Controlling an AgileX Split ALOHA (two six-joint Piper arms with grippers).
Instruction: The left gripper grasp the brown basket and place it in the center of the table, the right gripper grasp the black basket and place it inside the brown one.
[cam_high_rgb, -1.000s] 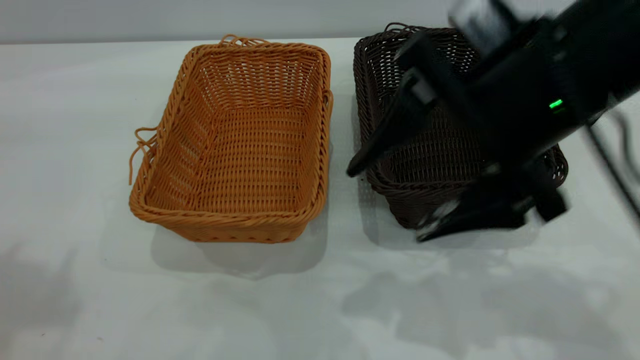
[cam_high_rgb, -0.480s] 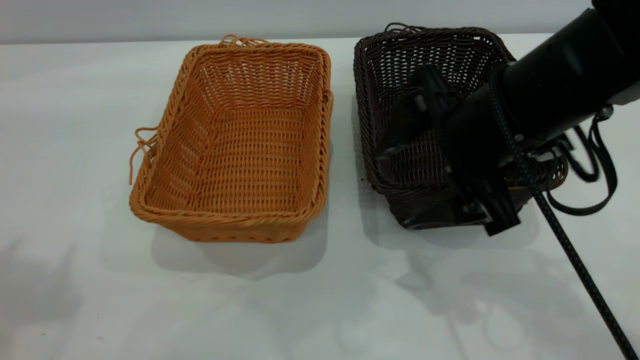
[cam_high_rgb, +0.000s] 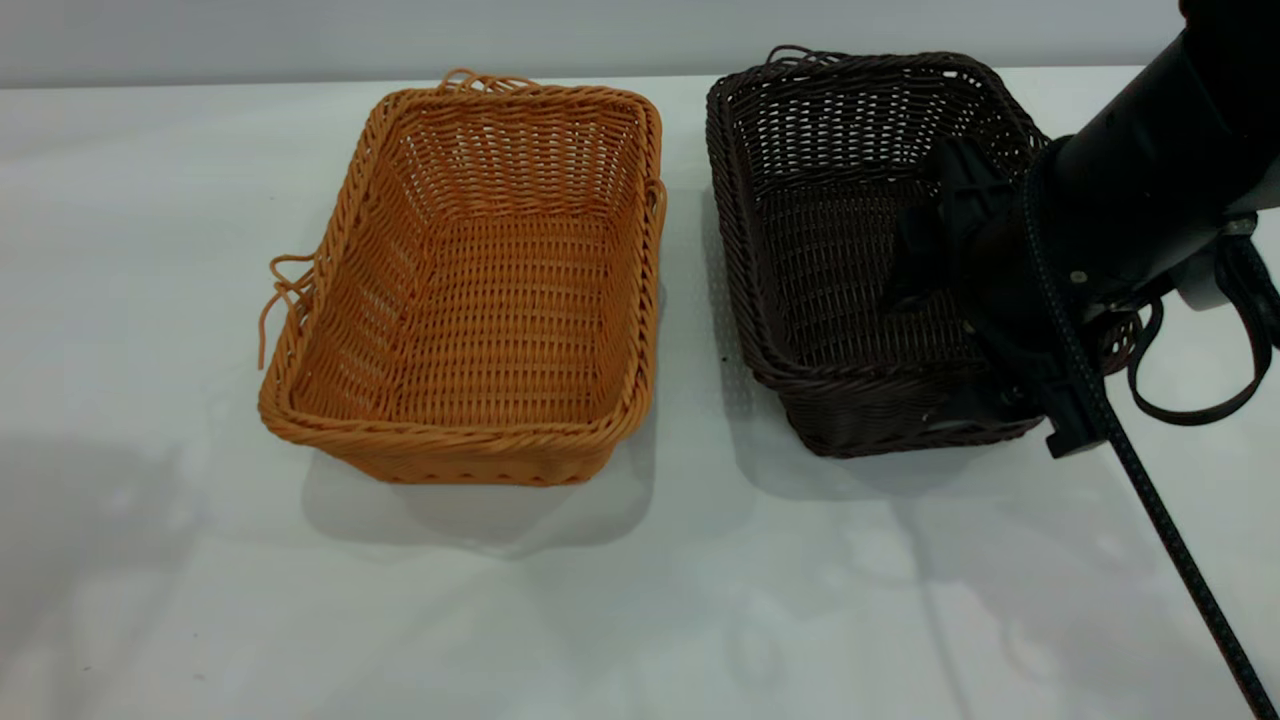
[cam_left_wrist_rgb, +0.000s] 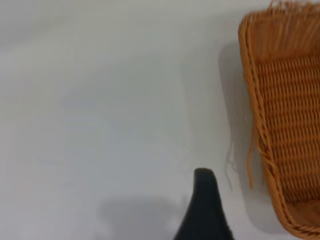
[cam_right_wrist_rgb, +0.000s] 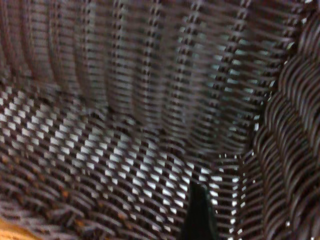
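The right arm is seen entering from the upper right of the exterior view, sloping down and toward the left, with its right hand (cam_high_rgb: 985, 330) lowered over the near right corner of the black basket (cam_high_rgb: 840, 250). One finger is seen inside the basket behind the near wall, and a black part of the hand lies outside the near wall at the corner. Whether the rim is gripped cannot be told; the spread of the fingers is masked by the wrist. In the right wrist view the black basket (cam_right_wrist_rgb: 125, 100) fills the frame, its woven floor and inner wall close up, and one dark fingertip (cam_right_wrist_rgb: 199, 210) is seen just above the floor beside the braided rim. A looped strap (cam_high_rgb: 1215, 370) hangs from the wrist to the right of the basket, and a braided cable (cam_high_rgb: 1160, 520) runs down toward the lower right corner.

The black basket stands upright on the counter (cam_high_rgb: 150, 250), at the right, just beside the brown basket (cam_high_rgb: 480, 290) but apart from it. The brown basket stands upright nearer the middle, loose strands at its left side.

The left hand (cam_left_wrist_rgb: 204, 210) is absent from the exterior view. In the left wrist view only one dark finger is seen above bare counter (cam_left_wrist_rgb: 100, 100), near the brown basket (cam_left_wrist_rgb: 290, 115) but clear of it; its opening cannot be told.
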